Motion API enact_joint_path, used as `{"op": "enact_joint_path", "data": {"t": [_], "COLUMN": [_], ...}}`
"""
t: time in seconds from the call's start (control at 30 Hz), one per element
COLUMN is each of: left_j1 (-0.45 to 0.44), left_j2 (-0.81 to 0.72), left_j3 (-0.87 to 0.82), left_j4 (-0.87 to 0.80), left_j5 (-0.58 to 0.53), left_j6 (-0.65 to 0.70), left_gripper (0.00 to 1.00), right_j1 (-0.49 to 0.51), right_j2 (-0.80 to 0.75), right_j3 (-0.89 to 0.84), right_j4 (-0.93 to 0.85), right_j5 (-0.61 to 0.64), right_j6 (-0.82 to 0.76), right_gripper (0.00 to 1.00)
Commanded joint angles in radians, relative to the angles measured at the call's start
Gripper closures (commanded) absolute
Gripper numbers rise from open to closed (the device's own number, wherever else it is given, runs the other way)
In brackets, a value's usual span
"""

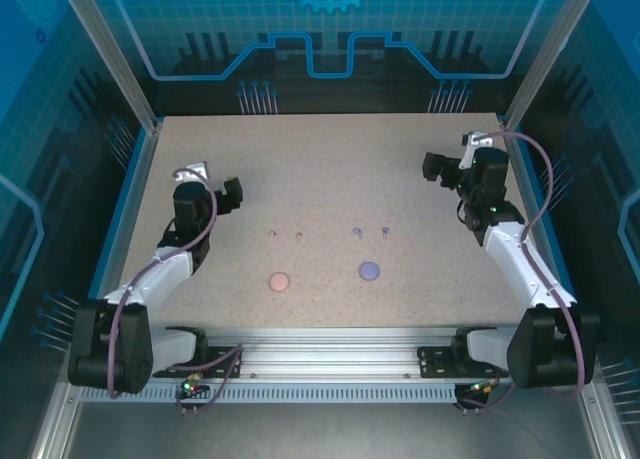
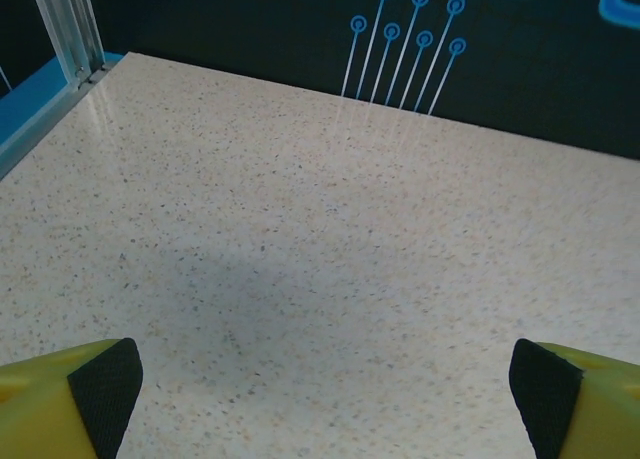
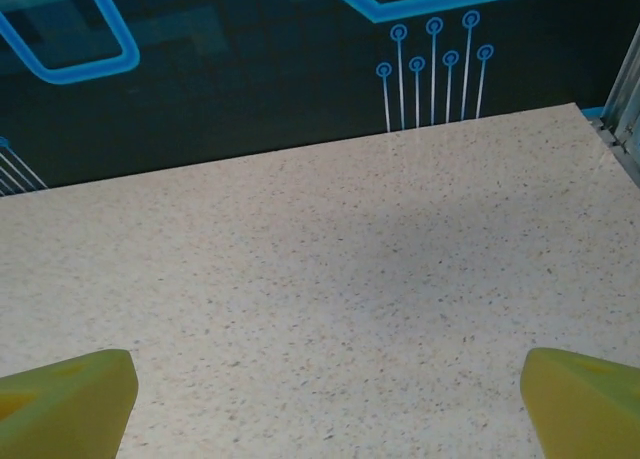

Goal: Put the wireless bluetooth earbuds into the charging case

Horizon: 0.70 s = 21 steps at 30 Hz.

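As we look down, left gripper [image 1: 233,194]: spread wide, empty, far left.
Right gripper [image 1: 432,167]: spread wide, empty, far right.
Earbuds [image 1: 299,237]: four, centre.
Pink case [image 1: 279,280], purple case [image 1: 369,270]: nearer.

Speckled beige table [image 1: 320,159] bearing two pink earbuds [image 1: 275,235], two lilac earbuds [image 1: 357,232], a pink case [image 1: 279,280], a purple case [image 1: 369,270]

On the speckled beige table [image 1: 400,159] sit pale pink earbuds [image 1: 274,235], lilac earbuds [image 1: 357,232], a pink round case [image 1: 279,280] and a lilac round case [image 1: 369,270], against dark walls [image 1: 200,39] traced cyan.
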Motion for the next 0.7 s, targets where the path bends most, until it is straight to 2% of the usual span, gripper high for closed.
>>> {"op": "enact_joint_path", "data": {"t": [0.0, 0.1, 0.27, 0.47, 0.67], "left_j1": [-0.024, -0.054, -0.133, -0.283, -0.34], "left_j2": [-0.057, -0.074, -0.051, -0.003, 0.054], "left_j3": [0.081, 0.115, 0.146, 0.166, 0.174], "left_j4": [-0.241, -0.354, -0.449, -0.475, -0.486], "left_j5": [0.049, 0.073, 0.163, 0.155, 0.19], "left_j6": [-0.176, -0.294, -0.456, -0.592, -0.731], "left_gripper": [0.01, 0.01, 0.01, 0.01, 0.01], "right_j1": [0.023, 0.117, 0.285, 0.464, 0.574], "right_j2": [0.018, 0.043, 0.092, 0.139, 0.24], "right_j3": [0.089, 0.173, 0.223, 0.165, 0.156], "right_j4": [-0.364, -0.548, -0.751, -0.797, -0.829], "right_j5": [-0.101, -0.087, -0.051, 0.015, 0.052], "right_j6": [0.06, 0.097, 0.27, 0.503, 0.676], "right_gripper": [0.01, 0.09, 0.12, 0.12, 0.09]}}
